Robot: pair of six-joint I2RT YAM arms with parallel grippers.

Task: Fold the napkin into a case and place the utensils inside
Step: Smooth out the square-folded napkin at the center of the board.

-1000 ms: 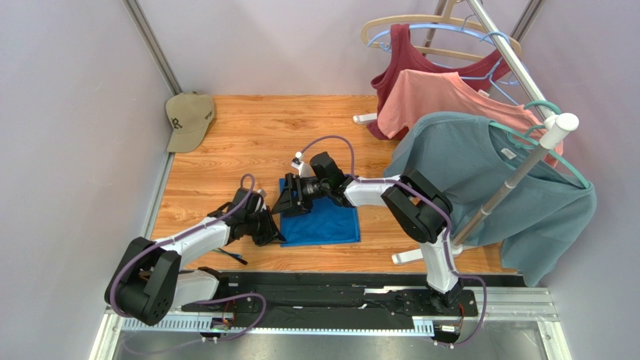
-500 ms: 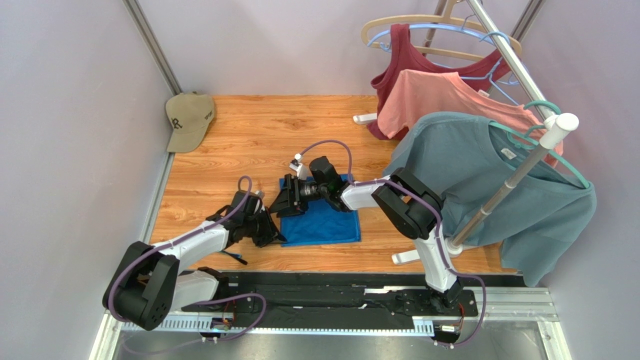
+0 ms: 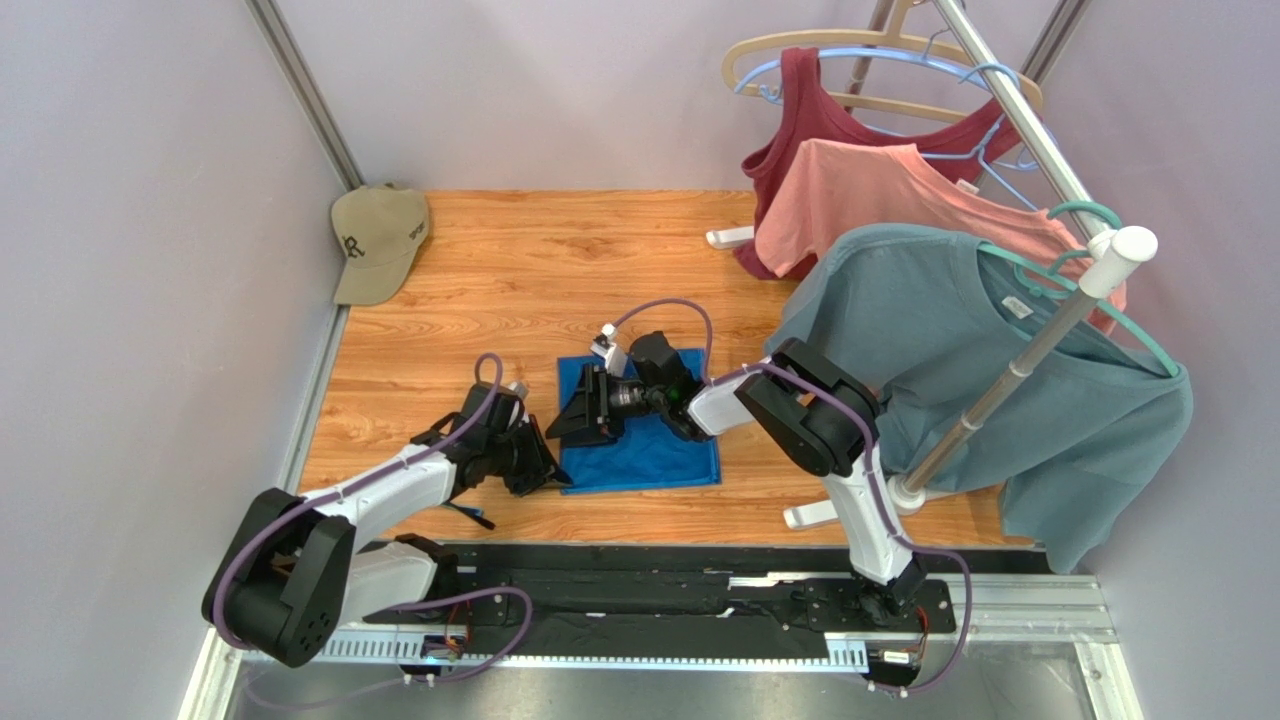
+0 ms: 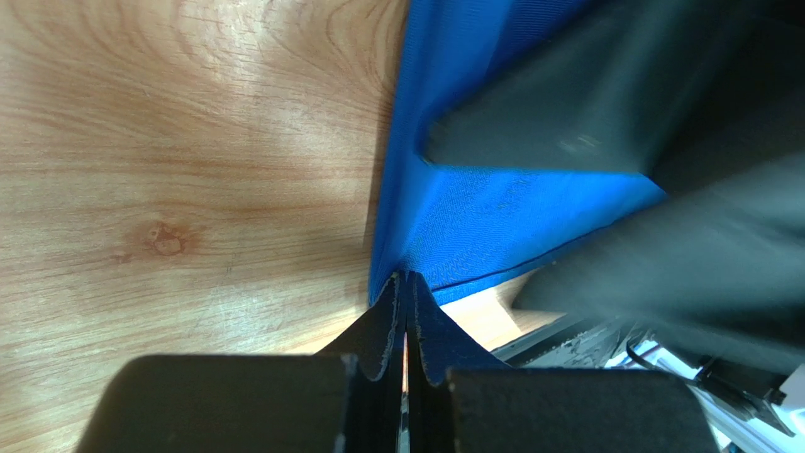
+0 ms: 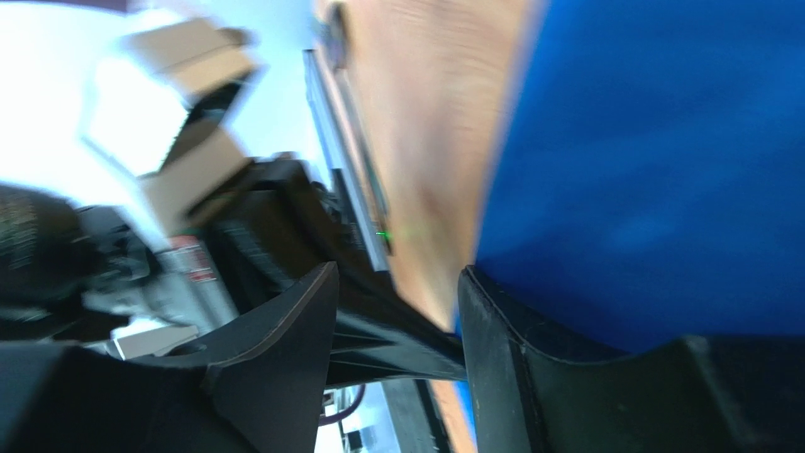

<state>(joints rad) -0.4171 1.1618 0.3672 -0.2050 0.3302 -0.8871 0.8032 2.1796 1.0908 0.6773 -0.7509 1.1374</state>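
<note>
The napkin point(image 3: 661, 443) is spread flat on the table point(image 3: 496, 285), near the middle. Its near-left corner is pinched by the left gripper point(image 4: 406, 286), with the fingers pressed tight together on the blue cloth. The right gripper point(image 5: 399, 276) is held low at the napkin's left edge, close to the left gripper. Its jaws are apart with nothing between them, and contact with the cloth cannot be told. One utensil point(image 3: 466, 516), a thin dark stick, is seen on the table left of the napkin, apart from it. A cap point(image 3: 376, 237) is placed at the far left corner. Shirts point(image 3: 932, 323) are hung on a rack point(image 3: 1037, 348) at the right.
</note>
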